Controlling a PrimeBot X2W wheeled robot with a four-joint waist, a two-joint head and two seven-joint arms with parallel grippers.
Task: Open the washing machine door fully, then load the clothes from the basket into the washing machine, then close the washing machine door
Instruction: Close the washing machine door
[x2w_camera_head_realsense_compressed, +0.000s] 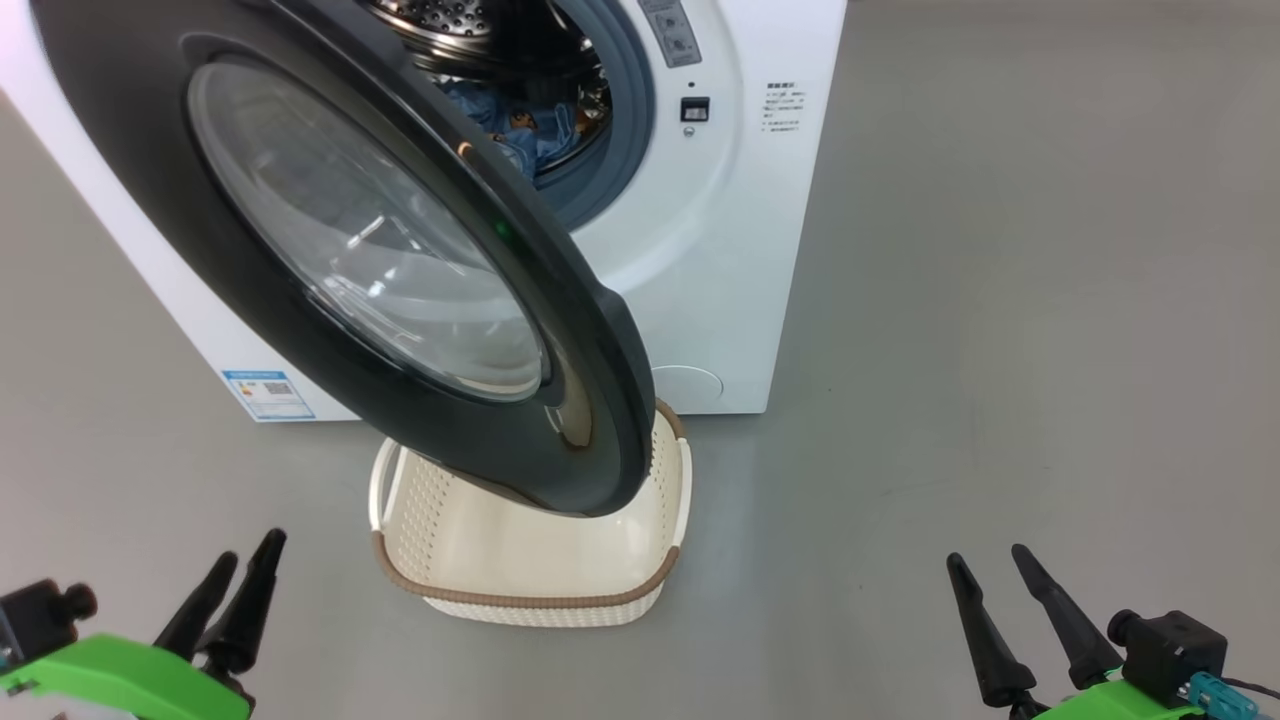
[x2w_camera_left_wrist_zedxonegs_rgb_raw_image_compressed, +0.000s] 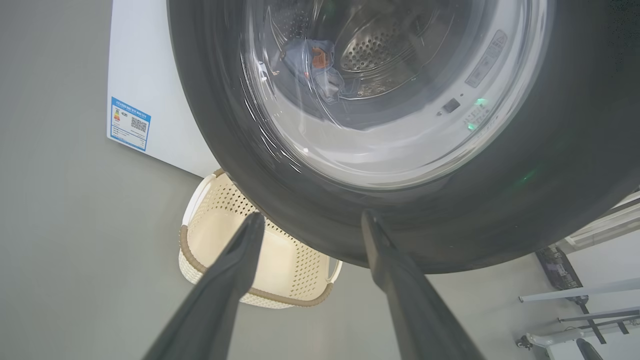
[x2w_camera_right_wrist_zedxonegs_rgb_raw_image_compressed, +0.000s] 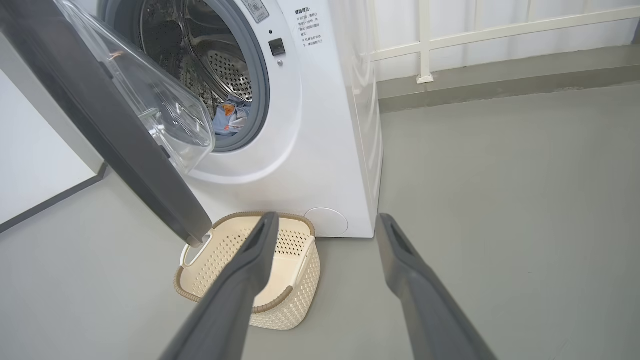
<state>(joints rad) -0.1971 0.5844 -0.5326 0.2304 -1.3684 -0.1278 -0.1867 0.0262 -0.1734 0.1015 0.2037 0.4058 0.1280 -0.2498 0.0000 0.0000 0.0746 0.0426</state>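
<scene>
Head view: door (x2w_camera_head_realsense_compressed: 400, 300) ajar; clothes (x2w_camera_head_realsense_compressed: 520, 128) inside washer (x2w_camera_head_realsense_compressed: 740, 250) at twelve o'clock, basket (x2w_camera_head_realsense_compressed: 530, 590) at six. Left gripper (x2w_camera_head_realsense_compressed: 252, 545) and right gripper (x2w_camera_head_realsense_compressed: 988, 553) spread apart.

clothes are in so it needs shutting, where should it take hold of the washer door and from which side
Probably the free rim of the washing machine door: the thick black edge hanging over the basket, the end that swings farthest. Come from the glossy outer face with the open left gripper; the bulging glass gives no purchase.

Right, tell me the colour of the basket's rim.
Brown, with a woven look, around the cream-white basket; the head view shows it best.
</scene>
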